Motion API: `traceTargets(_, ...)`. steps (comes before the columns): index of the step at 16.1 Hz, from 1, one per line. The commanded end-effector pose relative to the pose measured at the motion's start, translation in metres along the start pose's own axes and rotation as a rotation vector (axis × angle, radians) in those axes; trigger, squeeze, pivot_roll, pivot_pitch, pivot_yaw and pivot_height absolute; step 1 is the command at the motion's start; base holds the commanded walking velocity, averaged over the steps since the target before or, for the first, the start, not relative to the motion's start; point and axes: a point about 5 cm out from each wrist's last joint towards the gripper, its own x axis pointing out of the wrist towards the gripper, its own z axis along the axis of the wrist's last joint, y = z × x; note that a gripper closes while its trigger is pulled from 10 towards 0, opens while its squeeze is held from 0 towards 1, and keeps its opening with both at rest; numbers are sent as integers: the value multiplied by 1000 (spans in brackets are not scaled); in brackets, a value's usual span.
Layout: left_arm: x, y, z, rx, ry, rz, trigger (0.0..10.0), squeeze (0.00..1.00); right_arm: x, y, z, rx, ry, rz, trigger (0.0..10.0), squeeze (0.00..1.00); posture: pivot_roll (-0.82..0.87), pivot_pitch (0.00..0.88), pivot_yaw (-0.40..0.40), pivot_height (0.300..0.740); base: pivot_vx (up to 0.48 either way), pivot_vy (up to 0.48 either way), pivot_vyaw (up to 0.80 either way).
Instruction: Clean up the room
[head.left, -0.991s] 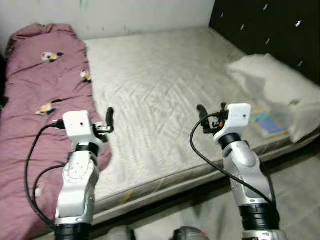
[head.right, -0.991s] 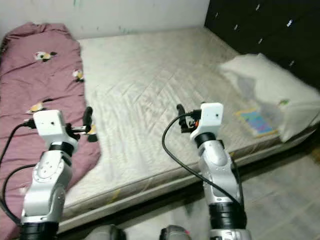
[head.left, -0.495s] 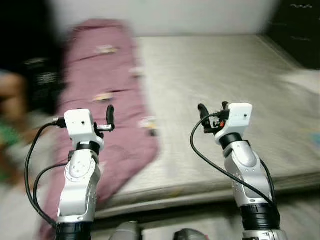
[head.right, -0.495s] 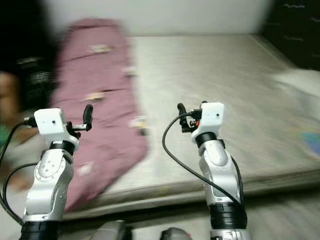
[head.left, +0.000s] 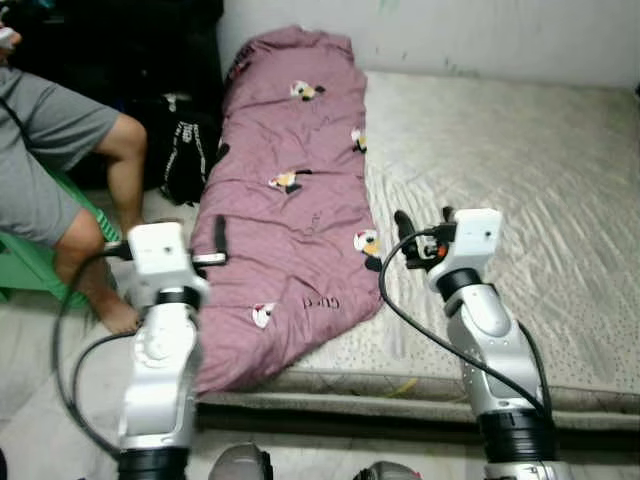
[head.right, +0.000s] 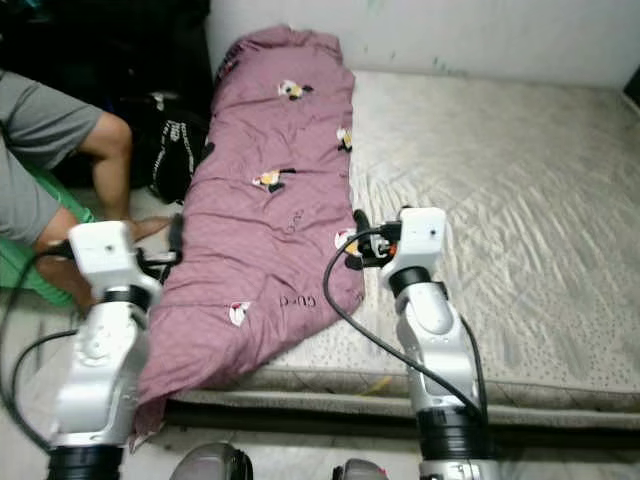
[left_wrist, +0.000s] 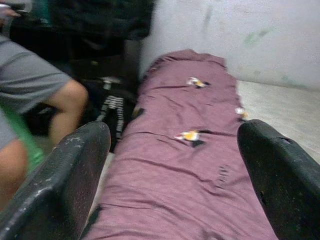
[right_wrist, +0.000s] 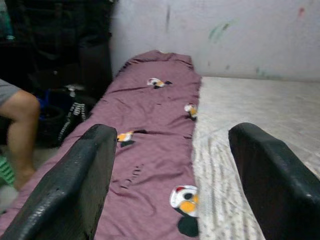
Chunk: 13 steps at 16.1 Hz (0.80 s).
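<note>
Left eye view: left gripper (head.left: 219, 237) and right gripper (head.left: 424, 231), fingers spread and empty, hover above the maroon quilt (head.left: 290, 210) and the bare mattress (head.left: 520, 180) respectively

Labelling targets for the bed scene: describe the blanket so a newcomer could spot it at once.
Start at the bare grey mattress against the white wall. Along its left edge, nearest the seated person, lies a long mauve quilt, its near end hanging over the mattress edge. It is the only coloured bedding there, dotted with small cartoon patches.
</note>
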Motion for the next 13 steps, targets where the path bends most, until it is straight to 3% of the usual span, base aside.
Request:
traceTargets(1, 0, -2, 2, 10, 0, -16, 10000, 0, -1, -4, 1, 4, -3, -18, 10000, 0, -24, 0, -22, 740, 0, 0, 0)
traceTargets(6, -1, 0, 0, -14, 13, -17, 10000, 0, -4, -4, -3, 10, 13, -30, 10000, 0, -19, 0, -27, 740, 0, 61, 0)
traceTargets(10, 0, 0, 1, 14, 9, -21, 10000, 0, -2, -5, -2, 11, 18, -38, 10000, 0, -21, 0, -23, 740, 0, 0, 0)
traceTargets(13, -5, 9, -4, 33, 26, 6, 10000, 0, -10, -12, -5, 7, 29, -70, 10000, 0, -26, 0, -17, 740, 0, 0, 0)
